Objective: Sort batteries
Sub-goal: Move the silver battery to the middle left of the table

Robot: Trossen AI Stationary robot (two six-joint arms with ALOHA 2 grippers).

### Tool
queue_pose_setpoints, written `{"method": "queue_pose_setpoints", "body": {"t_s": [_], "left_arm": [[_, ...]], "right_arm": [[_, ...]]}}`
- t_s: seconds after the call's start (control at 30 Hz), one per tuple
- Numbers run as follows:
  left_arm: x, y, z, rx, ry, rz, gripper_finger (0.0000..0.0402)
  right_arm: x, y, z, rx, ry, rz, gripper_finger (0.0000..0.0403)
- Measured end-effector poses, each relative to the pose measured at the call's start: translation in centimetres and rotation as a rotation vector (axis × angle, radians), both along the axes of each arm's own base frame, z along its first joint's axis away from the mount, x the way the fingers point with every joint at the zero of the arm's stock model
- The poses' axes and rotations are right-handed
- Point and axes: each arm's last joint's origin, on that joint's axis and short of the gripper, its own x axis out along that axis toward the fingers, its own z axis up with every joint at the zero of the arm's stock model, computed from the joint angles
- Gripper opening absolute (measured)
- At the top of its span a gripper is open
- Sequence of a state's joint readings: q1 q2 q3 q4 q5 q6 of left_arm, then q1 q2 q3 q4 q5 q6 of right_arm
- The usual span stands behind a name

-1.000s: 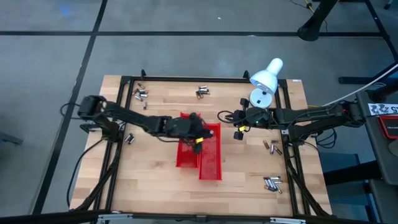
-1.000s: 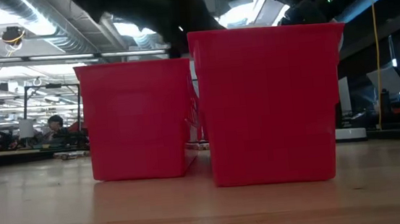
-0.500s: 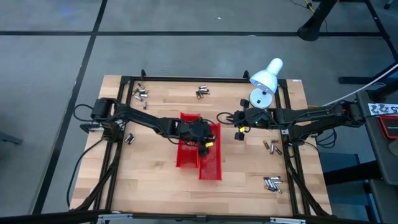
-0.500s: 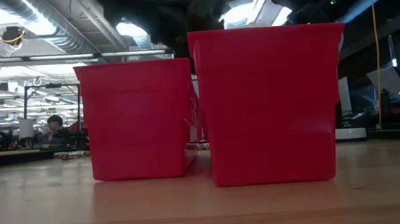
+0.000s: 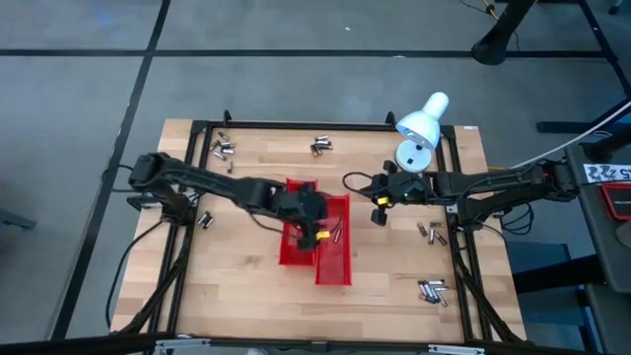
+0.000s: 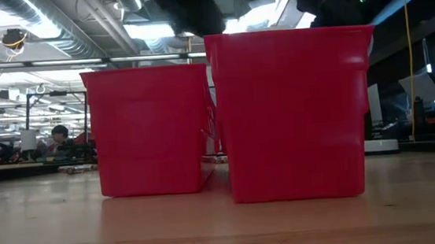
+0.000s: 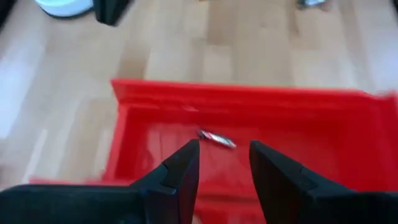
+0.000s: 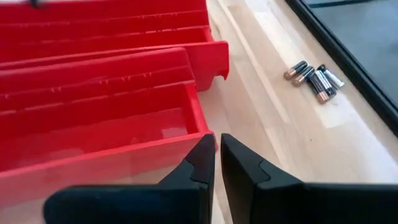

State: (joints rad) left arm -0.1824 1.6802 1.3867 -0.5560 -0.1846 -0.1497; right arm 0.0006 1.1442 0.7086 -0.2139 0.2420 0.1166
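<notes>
Left gripper (image 5: 320, 235): over the red trays (image 5: 340, 258), fingers parted, empty (one battery (image 7: 217, 138) lies in the tray beneath). Right gripper (image 5: 378, 207): just right of the trays, fingers nearly together, empty. Loose batteries (image 5: 431, 290): scattered near the table (image 5: 246, 296) edges.

Your left gripper (image 7: 221, 163) reaches in toward the middle from the left with its fingers (image 7: 180, 171) parted, while your right gripper (image 8: 216, 163) waits off to the right, fingers (image 8: 200, 163) nearly pressed together.
</notes>
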Motion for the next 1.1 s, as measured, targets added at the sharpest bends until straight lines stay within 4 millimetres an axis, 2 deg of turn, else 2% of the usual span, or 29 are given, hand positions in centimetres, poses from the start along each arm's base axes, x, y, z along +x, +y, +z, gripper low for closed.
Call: {"method": "queue_pose_setpoints", "body": {"t_s": [0.2, 0.3, 0.47, 0.63, 0.87, 1.0, 1.1], "left_arm": [[-5.0, -3.8, 1.7, -0.087, 0.184, 0.034, 0.0131], [-7.4, -6.0, 1.2, -0.125, 0.319, 0.117, 0.0131], [-11.2, -10.4, -0.4, -0.110, 0.517, 0.243, 0.0131], [-13.5, -14.5, -2.3, -0.130, 0.652, 0.266, 0.0131], [-16.5, -18.8, -4.7, -0.152, 0.850, 0.211, 0.0131], [-18.5, -20.5, -5.5, -0.129, 0.927, 0.192, 0.0131], [-19.4, -21.0, -6.0, -0.130, 0.962, 0.172, 0.0131]], "right_arm": [[0.0, 0.0, -0.2, 0.088, -0.031, -0.065, 0.0030], [0.0, 0.0, -0.8, 0.095, -0.038, -0.071, 0.0030], [0.1, 0.0, -0.7, 0.112, -0.062, -0.081, 0.0030], [0.3, 0.0, -0.4, 0.123, -0.103, -0.079, 0.0030], [0.6, 0.4, -0.1, 0.185, -0.162, -0.092, 0.0030], [1.2, 1.5, 0.0, 0.171, -0.215, -0.080, 0.0030], [2.0, 2.4, 0.4, 0.171, -0.295, -0.054, 0.0030]]}}
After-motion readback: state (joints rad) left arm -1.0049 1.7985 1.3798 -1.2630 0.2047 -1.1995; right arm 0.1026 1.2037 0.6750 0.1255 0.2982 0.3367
